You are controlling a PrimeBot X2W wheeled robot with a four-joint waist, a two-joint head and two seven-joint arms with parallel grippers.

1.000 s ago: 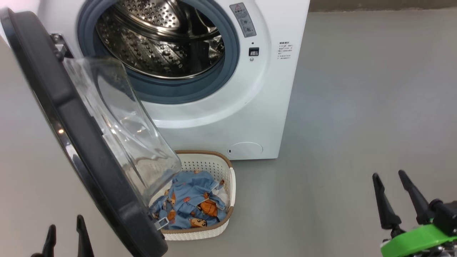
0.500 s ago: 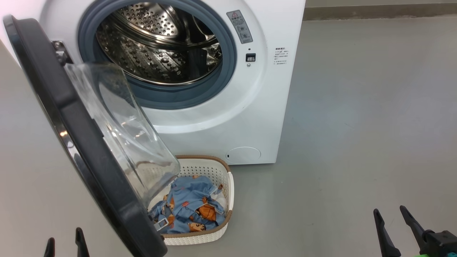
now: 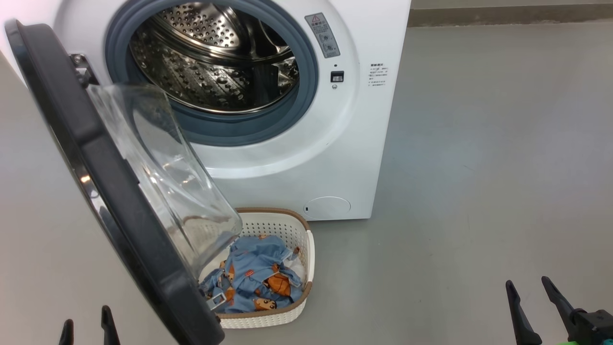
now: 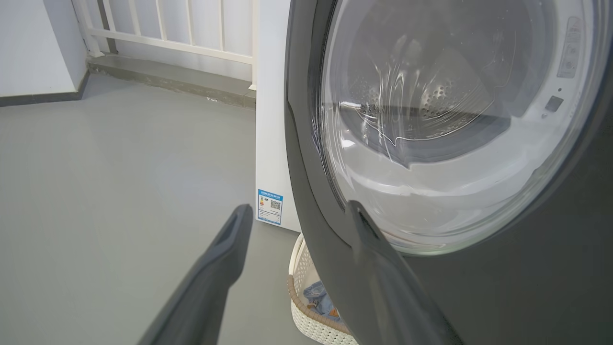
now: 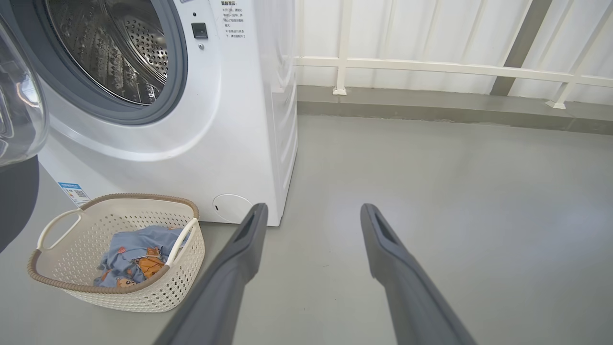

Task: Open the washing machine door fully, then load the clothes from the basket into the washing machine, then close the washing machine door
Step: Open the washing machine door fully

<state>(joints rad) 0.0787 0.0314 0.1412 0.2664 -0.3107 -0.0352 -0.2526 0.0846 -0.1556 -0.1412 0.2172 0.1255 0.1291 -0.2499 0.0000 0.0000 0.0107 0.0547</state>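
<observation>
- The left gripper [image 3: 86, 315] has its jaws apart and empty, low beside the door's black rim. The right gripper [image 3: 527, 281] also has its jaws apart, over the bare floor [image 3: 479, 167].
- The washing machine [image 3: 287, 163] stands open, its steel drum [image 3: 210, 62] showing bare metal.
- The washing machine door [image 3: 103, 177] is swung out to the left, its glass bowl overhanging the basket.
- The basket [image 3: 282, 227] sits on the floor just in front of the machine.
- The clothes [image 3: 258, 278] lie crumpled inside the basket.
</observation>
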